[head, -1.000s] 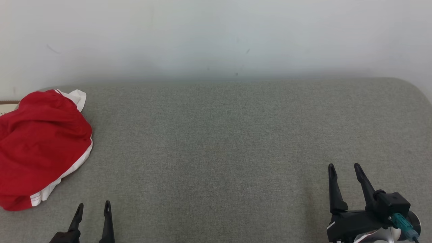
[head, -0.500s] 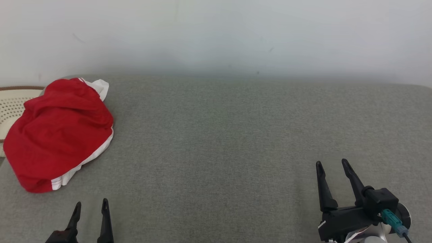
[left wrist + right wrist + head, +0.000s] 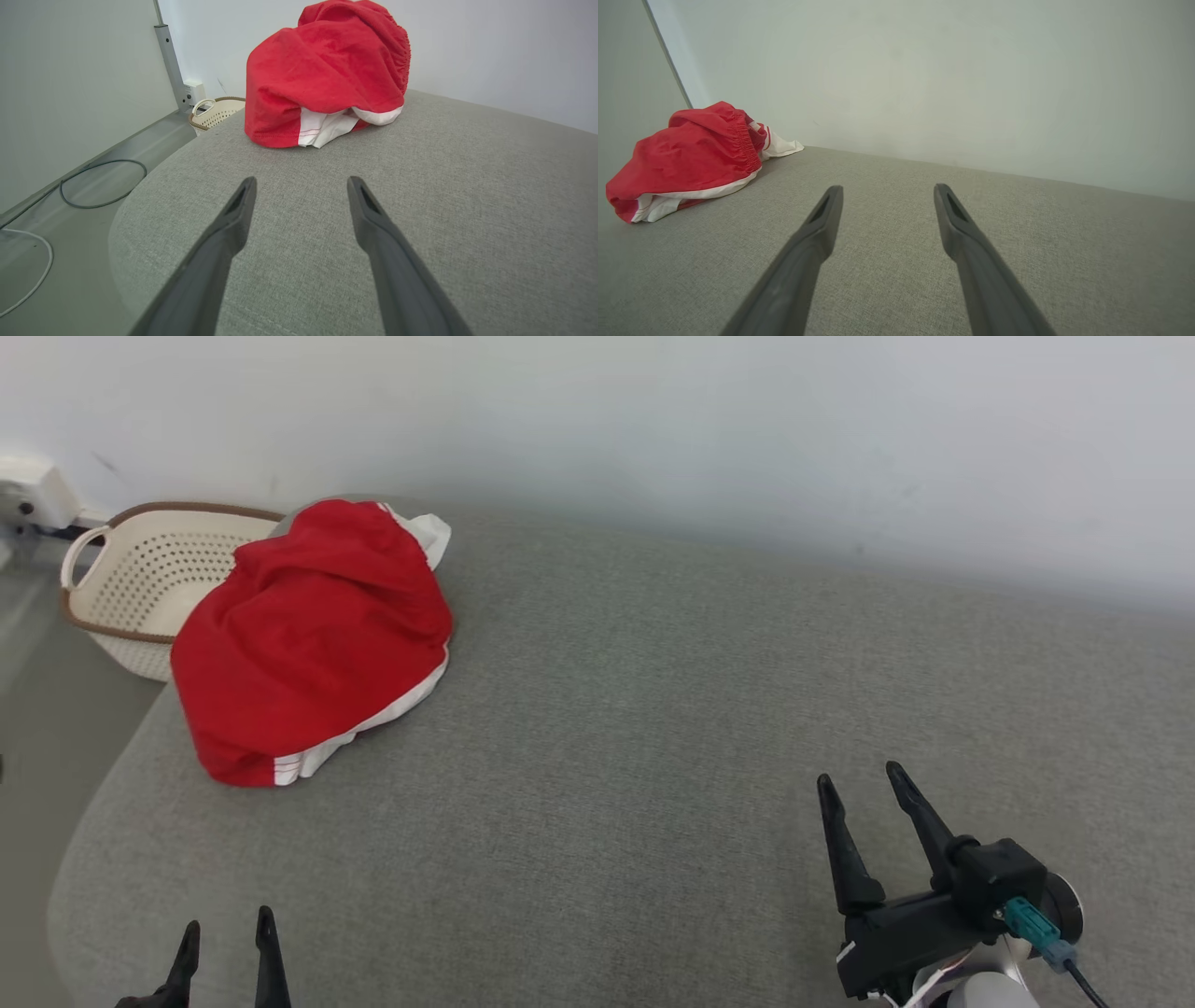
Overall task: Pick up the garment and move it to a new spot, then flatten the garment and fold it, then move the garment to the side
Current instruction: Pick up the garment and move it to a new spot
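The red garment (image 3: 308, 635) lies bunched at the far left end of the counter (image 3: 653, 709), straight ahead of your left gripper (image 3: 229, 926) and well apart from your right gripper (image 3: 857, 775); both have fingers spread, holding nothing, so reach with the left

The right gripper (image 3: 883, 191), its two long dark fingers (image 3: 817, 228) spread apart with nothing between them, hovers over the grey fabric surface (image 3: 924, 242), the crumpled red-and-white garment (image 3: 686, 158) lying far left.
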`<state>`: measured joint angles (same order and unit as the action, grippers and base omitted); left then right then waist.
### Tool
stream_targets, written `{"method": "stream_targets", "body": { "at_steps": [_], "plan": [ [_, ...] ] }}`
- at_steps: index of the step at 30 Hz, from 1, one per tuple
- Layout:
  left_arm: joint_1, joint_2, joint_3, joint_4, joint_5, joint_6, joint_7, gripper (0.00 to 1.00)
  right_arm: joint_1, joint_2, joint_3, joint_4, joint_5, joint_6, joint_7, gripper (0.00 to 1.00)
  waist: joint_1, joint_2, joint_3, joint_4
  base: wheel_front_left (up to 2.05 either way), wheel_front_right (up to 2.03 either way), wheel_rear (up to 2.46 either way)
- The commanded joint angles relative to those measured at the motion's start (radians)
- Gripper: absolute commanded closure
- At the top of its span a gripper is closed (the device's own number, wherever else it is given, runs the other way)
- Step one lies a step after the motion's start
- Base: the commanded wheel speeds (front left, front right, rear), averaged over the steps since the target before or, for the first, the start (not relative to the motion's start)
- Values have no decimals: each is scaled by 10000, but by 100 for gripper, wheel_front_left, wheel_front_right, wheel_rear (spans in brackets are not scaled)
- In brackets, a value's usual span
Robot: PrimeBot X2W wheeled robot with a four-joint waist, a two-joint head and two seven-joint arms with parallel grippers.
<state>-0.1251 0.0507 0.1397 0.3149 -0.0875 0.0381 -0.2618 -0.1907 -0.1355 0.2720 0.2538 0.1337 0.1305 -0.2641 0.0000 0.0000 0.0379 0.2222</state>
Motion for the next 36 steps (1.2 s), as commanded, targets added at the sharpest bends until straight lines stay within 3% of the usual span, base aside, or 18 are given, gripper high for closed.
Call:
{"method": "stream_targets", "body": {
  "at_steps": [1,9,19,27,31,36],
  "plan": [
    [70,7,36,19,-36,35,-36,0,-128,-33,125,48,33,4,-15,0,0,0,91,670,0,0,0],
    [68,2,83,128,-92,71,-36,0,-467,-48,384,347,130,4,-16,0,0,0,330,1262,0,0,0],
    [-168,1,-119,122,-261,116,-36,0,-663,-313,513,308,-17,4,-15,0,0,0,692,1320,0,0,0],
    [-1437,21,112,633,-401,-520,-36,0,-1094,-487,505,-52,-294,4,-14,0,0,0,1624,984,0,0,0],
    [-2464,253,356,1167,-511,-996,-36,0,-1451,-654,512,-293,-376,4,-16,0,0,0,2256,789,0,0,0],
    [-3572,529,507,1750,-515,-1237,-36,0,-1706,-833,490,-499,-438,4,-14,0,0,0,2817,590,0,0,0]
  ]
}}
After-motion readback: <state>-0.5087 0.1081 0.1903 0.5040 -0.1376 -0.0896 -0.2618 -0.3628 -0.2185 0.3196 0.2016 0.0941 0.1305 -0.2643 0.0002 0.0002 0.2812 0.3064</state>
